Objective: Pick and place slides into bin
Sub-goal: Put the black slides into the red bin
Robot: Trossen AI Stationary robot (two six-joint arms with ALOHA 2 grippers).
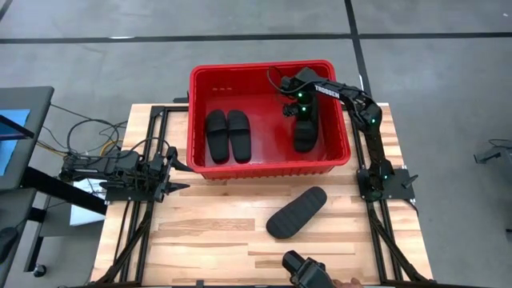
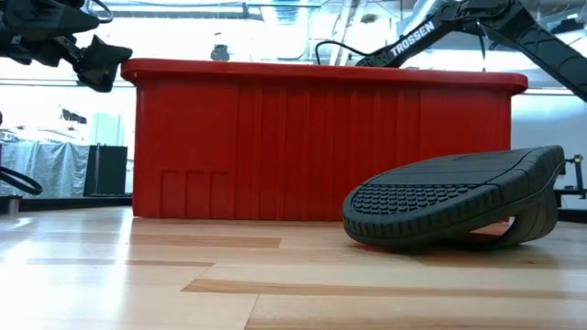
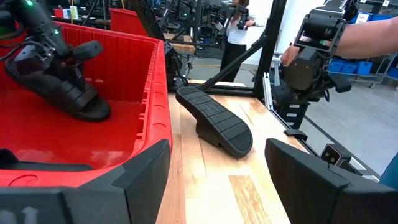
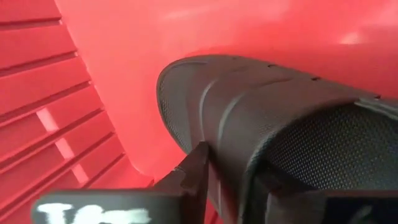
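Note:
The red bin (image 1: 264,68) stands at the table's far middle. Two black slides (image 1: 228,134) lie side by side, sole down, on its floor at the left. My right gripper (image 1: 302,112) is inside the bin's right half, shut on a third slide (image 3: 74,93), which is tilted. The fourth slide (image 1: 296,212) lies upside down on the table in front of the bin, tread up (image 2: 449,202). My left gripper (image 1: 178,170) is open and empty at the table's left, beside the bin's near left corner. My right gripper holds the third slide by its strap (image 4: 242,143), pinched between the two fingers, with one finger (image 4: 198,171) on the strap's outer side. The fingers come from above, pointing down into the bin. The slide hangs tilted, its lower end (image 3: 96,113) at or just above the bin floor.
At the table's near edge a person's hand (image 1: 344,282) holds a dark device (image 1: 304,270); it also shows in the left wrist view (image 3: 311,50). Bare wooden tabletop (image 1: 208,232) lies left of the upside-down slide. Black frame rails run along both table sides.

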